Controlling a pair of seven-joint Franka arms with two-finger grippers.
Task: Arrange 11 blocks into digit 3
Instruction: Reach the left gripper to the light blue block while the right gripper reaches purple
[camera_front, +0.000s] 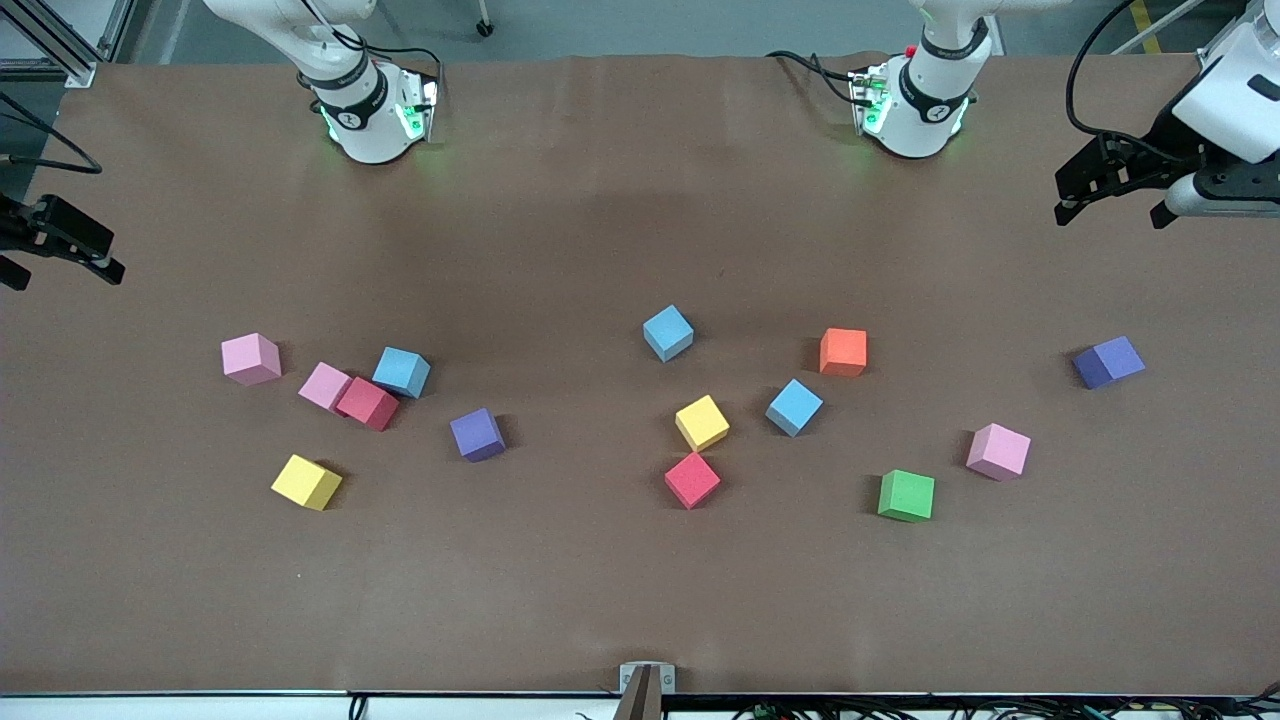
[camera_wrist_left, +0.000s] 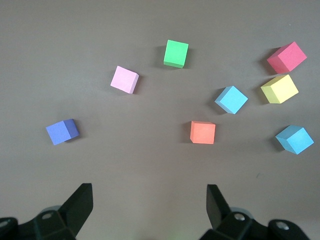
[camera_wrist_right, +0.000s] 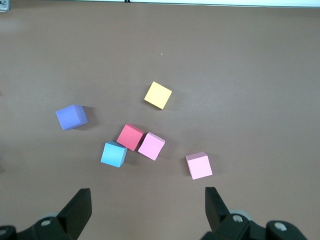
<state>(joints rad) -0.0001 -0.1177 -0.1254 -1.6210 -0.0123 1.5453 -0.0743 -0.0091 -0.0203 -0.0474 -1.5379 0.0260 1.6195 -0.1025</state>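
Observation:
Several blocks lie scattered and loose; no digit 3 shows. Toward the right arm's end lie two pink blocks (camera_front: 250, 358) (camera_front: 325, 386), a red (camera_front: 367, 403), a light blue (camera_front: 402, 371), a purple (camera_front: 477, 434) and a yellow (camera_front: 306, 482). Mid-table lie light blue (camera_front: 668, 332) (camera_front: 794, 406), yellow (camera_front: 702, 422), red (camera_front: 692, 480) and orange (camera_front: 843, 351) blocks. Toward the left arm's end lie green (camera_front: 906, 495), pink (camera_front: 998, 451) and purple (camera_front: 1108, 361) blocks. My left gripper (camera_front: 1110, 212) (camera_wrist_left: 149, 200) and right gripper (camera_front: 62, 275) (camera_wrist_right: 148, 202) hang open and empty above the table's two ends.
The brown table (camera_front: 600, 600) has bare room along the edge nearest the front camera and between the blocks and the arm bases (camera_front: 370, 120) (camera_front: 915, 110). The red block touches the pink and light blue blocks beside it.

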